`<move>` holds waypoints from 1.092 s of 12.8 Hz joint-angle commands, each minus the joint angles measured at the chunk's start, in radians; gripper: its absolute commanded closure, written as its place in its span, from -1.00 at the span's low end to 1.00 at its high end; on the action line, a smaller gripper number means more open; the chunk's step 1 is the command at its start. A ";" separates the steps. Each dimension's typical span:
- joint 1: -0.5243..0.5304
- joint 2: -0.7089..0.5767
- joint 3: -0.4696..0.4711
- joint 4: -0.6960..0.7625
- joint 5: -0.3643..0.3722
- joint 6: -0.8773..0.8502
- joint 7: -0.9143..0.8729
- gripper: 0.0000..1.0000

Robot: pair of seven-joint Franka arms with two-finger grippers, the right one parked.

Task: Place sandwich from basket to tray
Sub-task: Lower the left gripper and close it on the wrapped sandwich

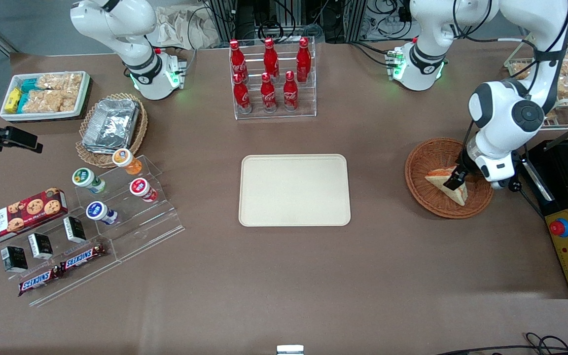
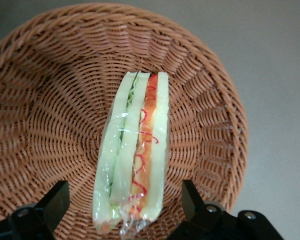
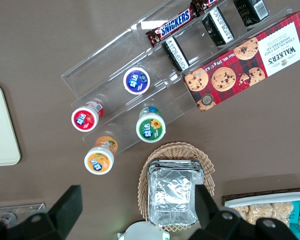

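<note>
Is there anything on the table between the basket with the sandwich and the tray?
No. In the front view only bare tabletop lies between the basket and the tray. The gripper, open, straddles the sandwich.

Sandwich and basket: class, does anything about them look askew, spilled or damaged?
Nothing stands out. The wrapped sandwich lies whole in the basket, its filling contained. The gripper is open, a finger on each side of the sandwich. The tray sits bare.

We are seeing the gripper lowered over the sandwich, its fingers apart, their bases running off the wrist view's edge. The arm is covering part of the basket; the frame edge is cropping the basket's rim and the sandwich's wrapped end.
</note>
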 commanded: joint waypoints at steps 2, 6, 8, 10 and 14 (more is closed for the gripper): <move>-0.001 0.039 -0.003 -0.027 -0.005 0.095 -0.007 -0.09; -0.002 0.020 -0.009 -0.017 -0.004 0.083 0.032 1.00; -0.002 -0.024 -0.014 -0.009 0.002 0.029 0.087 1.00; -0.002 -0.090 -0.038 0.018 0.013 -0.102 0.117 1.00; -0.002 -0.170 -0.050 0.188 0.022 -0.417 0.167 1.00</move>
